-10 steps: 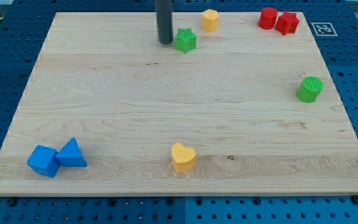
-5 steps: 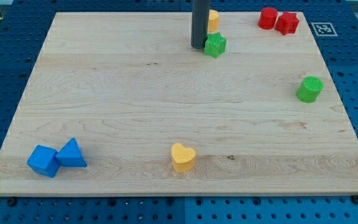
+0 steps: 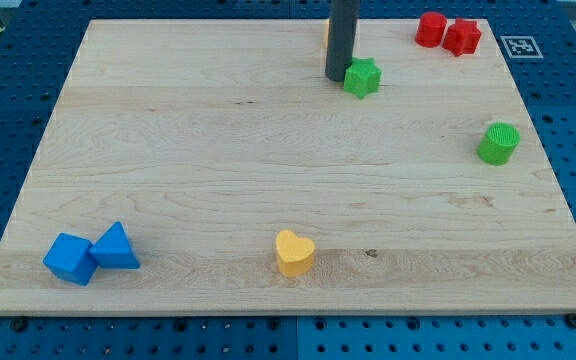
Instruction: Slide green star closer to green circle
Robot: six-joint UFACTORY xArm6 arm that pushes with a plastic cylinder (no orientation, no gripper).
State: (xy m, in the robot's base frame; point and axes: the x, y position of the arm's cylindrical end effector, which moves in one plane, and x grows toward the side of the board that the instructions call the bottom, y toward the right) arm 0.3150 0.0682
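Note:
The green star [image 3: 363, 77] lies near the view's top, a little right of centre on the wooden board [image 3: 218, 180]. My tip [image 3: 337, 77] touches the star's left side. The green circle [image 3: 498, 143] stands near the board's right edge, well to the right of the star and lower in the view.
A yellow block [image 3: 327, 33] is mostly hidden behind the rod at the view's top. Two red blocks [image 3: 446, 32] sit together at the top right. A yellow heart [image 3: 294, 252] lies near the bottom centre. Two blue blocks [image 3: 91, 253] sit at the bottom left.
My tip has moved to the right along the top of the board, pushing the green star to the right and slightly lower. The rod now covers the yellow block.

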